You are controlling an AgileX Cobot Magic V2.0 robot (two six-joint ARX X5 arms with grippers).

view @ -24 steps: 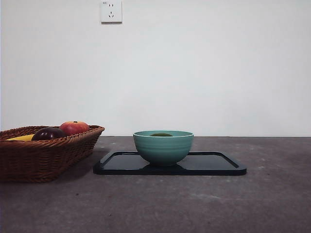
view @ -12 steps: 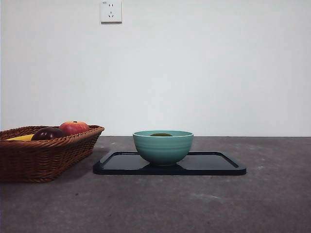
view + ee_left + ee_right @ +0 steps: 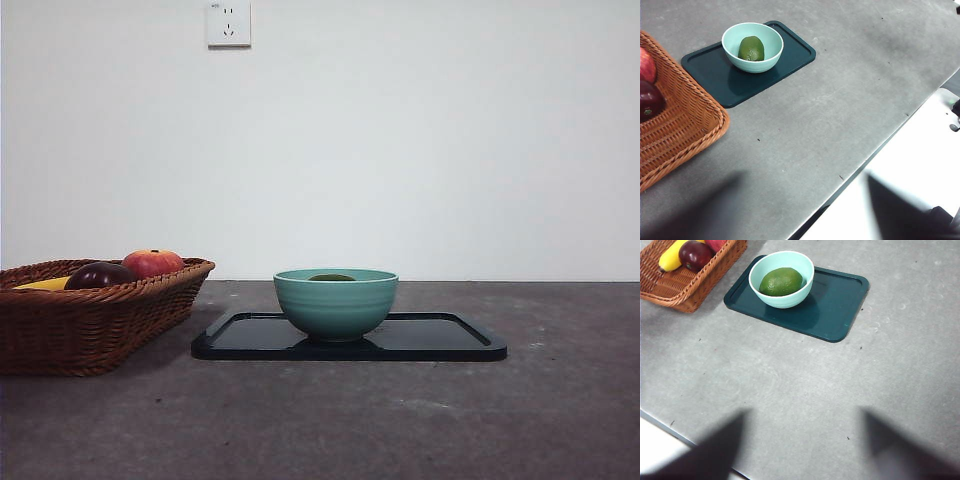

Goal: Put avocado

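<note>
The dark green avocado (image 3: 332, 277) lies inside the teal bowl (image 3: 336, 305), with only its top showing over the rim in the front view. It shows whole in the left wrist view (image 3: 751, 48) and the right wrist view (image 3: 781, 281). The bowl stands on a dark tray (image 3: 440, 340). My left gripper (image 3: 800, 222) and right gripper (image 3: 805, 455) are both open and empty, held high and well back from the bowl. Neither shows in the front view.
A wicker basket (image 3: 90, 320) stands left of the tray and holds a red apple (image 3: 152, 263), a dark purple fruit (image 3: 98, 275) and a banana (image 3: 45, 284). The table's front edge (image 3: 880, 145) runs close under the left arm. A wall socket (image 3: 228, 22) is behind.
</note>
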